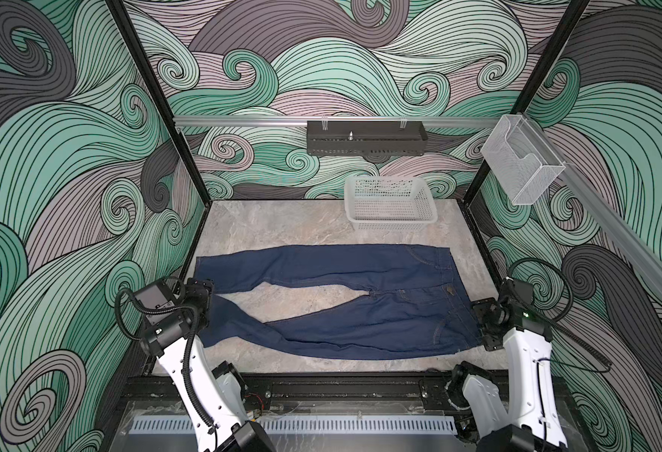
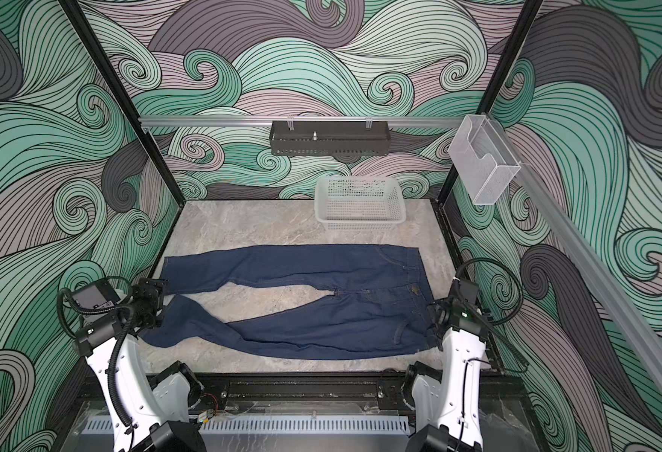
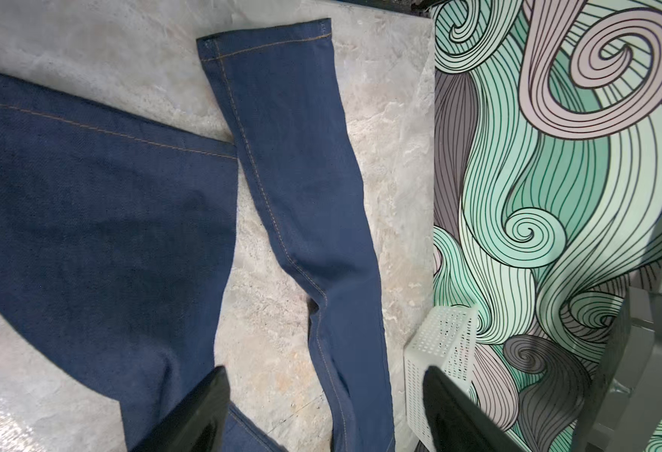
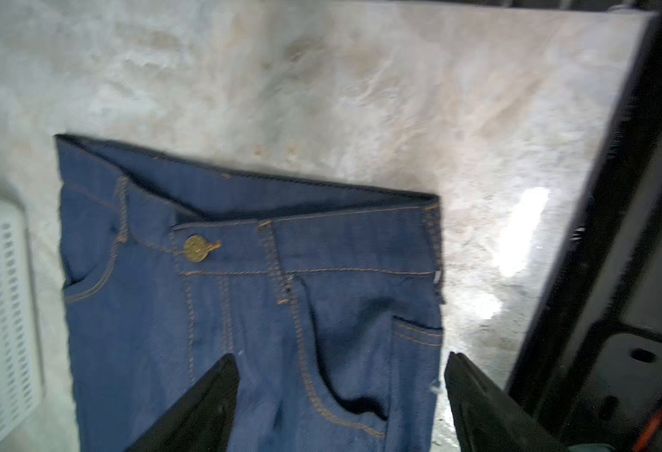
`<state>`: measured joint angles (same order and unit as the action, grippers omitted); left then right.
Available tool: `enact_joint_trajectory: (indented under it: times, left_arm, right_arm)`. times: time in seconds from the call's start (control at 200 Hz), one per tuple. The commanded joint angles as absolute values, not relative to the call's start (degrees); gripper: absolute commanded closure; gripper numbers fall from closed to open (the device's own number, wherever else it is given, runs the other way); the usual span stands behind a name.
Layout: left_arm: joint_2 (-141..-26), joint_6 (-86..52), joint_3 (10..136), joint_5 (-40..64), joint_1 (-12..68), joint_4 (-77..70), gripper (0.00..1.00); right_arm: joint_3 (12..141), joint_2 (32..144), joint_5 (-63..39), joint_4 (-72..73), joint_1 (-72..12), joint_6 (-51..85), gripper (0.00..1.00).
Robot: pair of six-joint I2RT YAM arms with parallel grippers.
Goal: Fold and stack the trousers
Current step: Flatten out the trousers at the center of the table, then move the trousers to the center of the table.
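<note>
- The trousers [image 1: 360, 325] [image 2: 321, 332], dark navy denim jeans with tan stitching, lie spread flat, front side up, on the marble-pattern table [image 1: 282, 223].
- The waistband points to the robot's right and the leg hems to its left. The two legs are splayed apart, with bare table between them.
- The left gripper [image 1: 204, 297] [image 3: 325, 371] sits at the hem end of the near leg. In the left wrist view its black fingers [image 3: 204, 407] stand wide apart and clamp nothing.
- The right gripper [image 1: 482, 325] [image 4: 341, 356] sits at the near corner of the waistband. Its fingers [image 4: 208, 399] are spread wide above the front pocket area and hold no fabric.
- Markings: a brass waist button [image 4: 196, 247] is fastened beside the fly, but its embossing is too blurred to read.
- A white perforated basket [image 1: 390, 223] stands at the far side of the table, apart from the jeans.
</note>
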<state>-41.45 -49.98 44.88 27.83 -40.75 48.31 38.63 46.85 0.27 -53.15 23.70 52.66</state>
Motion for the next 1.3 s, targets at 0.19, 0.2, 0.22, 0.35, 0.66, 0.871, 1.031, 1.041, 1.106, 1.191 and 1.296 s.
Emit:
enact_joint_trajectory:
  times: [0.19,0.2,0.22,0.35,0.66,0.871,1.031,1.041,1.106,1.191,1.296]
  left_arm:
    - [-44.28,-49.35,41.40,31.58,-40.52,45.21,0.22]
    - [-44.40,-49.38,41.27,31.63,-40.52,45.07,0.22]
    - [-44.58,-49.44,41.08,31.77,-40.52,44.81,0.22]
    - [-45.13,-49.48,40.43,31.39,-40.52,44.26,0.22]
    - [-45.09,-49.31,41.10,30.29,-40.61,43.91,0.22]
    - [-44.62,-49.27,42.17,27.20,-40.61,42.53,0.21]
    - [-46.39,-49.42,42.19,27.40,-40.61,40.21,0.21]
    - [-46.47,-49.47,42.19,27.48,-40.61,40.04,0.21]
    - [-47.69,-49.48,42.32,28.31,-40.61,38.91,0.21]
    - [-49.24,-49.36,42.64,29.87,-40.59,37.76,0.21]
    - [-51.86,-47.64,43.40,31.88,-40.60,38.34,0.21]
  right_arm:
    - [40.91,57.48,-10.28,-44.62,-4.12,56.34,0.30]
    - [40.88,57.83,-10.15,-44.29,-5.18,56.64,0.31]
    - [40.87,58.62,-9.69,-43.74,-7.27,57.15,0.31]
    - [42.39,65.90,-7.38,-39.97,-18.32,59.04,0.34]
    - [53.18,91.18,-7.69,-34.27,-26.12,55.93,0.37]
    - [53.98,98.92,0.26,-35.34,-22.01,59.53,0.29]
    - [50.63,100.04,0.73,-33.53,-14.83,61.85,0.26]
    - [50.45,100.03,0.16,-32.88,-14.50,61.94,0.27]
    - [50.66,100.00,-0.03,-32.92,-13.49,63.72,0.27]
    - [51.74,99.21,1.62,-34.32,-12.47,65.29,0.25]
    - [51.04,98.19,1.10,-34.37,-9.01,67.49,0.24]
